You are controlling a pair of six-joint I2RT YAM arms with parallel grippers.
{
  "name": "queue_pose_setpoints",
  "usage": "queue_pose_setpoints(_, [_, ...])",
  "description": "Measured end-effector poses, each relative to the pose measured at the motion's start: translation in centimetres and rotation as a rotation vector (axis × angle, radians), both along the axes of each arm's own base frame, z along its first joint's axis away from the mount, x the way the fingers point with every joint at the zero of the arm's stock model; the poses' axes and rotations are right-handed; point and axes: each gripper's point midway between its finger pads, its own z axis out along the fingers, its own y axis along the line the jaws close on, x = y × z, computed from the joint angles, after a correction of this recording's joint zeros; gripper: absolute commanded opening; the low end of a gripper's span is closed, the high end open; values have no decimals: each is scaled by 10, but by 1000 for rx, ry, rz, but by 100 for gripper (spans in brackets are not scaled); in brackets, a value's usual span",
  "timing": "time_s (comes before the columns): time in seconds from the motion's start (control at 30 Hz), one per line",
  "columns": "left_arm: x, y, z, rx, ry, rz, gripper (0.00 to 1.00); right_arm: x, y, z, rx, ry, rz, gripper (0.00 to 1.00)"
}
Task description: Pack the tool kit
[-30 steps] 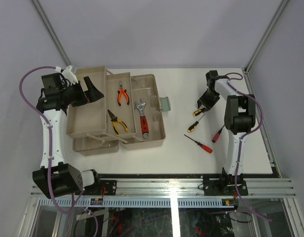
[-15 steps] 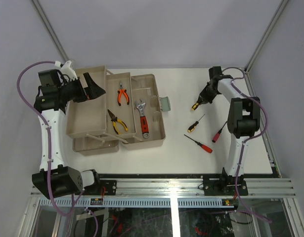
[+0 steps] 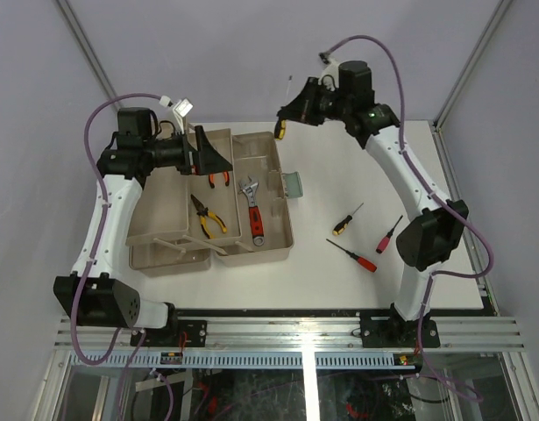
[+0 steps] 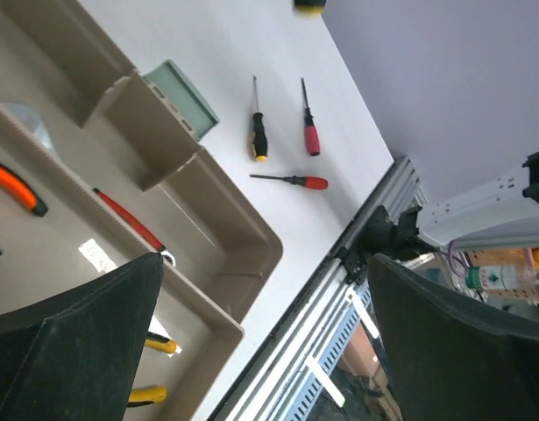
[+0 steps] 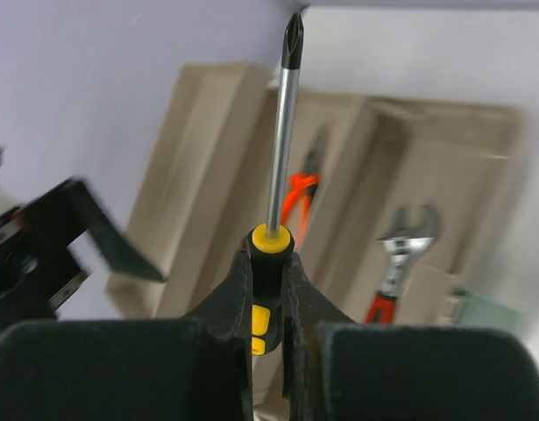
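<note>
Yellow-black screwdriver (image 5: 282, 149) pinched in right hand (image 5: 267, 267), seemingly above far edge of open toolbox (image 3: 273, 171) on bench (image 3: 339, 281) left half; lay it flat in a bare tray (image 3: 159, 210), clear of the wide, empty left hand (image 3: 209, 158).

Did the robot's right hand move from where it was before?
Yes. The right gripper swung left and now hangs over the far edge of the toolbox, holding a screwdriver.

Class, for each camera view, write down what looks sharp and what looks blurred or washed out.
Right wrist: the held screwdriver is sharp, the toolbox behind soft. Left wrist: dark fingers blur up close, table screwdrivers crisp. Top external: glare streak on the front rail.
</note>
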Motion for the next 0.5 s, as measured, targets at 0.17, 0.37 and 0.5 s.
queue_pose_setpoints(0.17, [-8, -16, 2, -38, 21, -66, 100, -40, 57, -1, 76, 11, 204, 0])
queue_pose_setpoints(0.37, [-14, -27, 5, -64, 17, -118, 100, -49, 74, -1, 121, 14, 279, 0])
queue_pose_setpoints(0.5, [-16, -31, 2, -76, 32, -128, 100, -61, 89, 7, 147, -8, 331, 0])
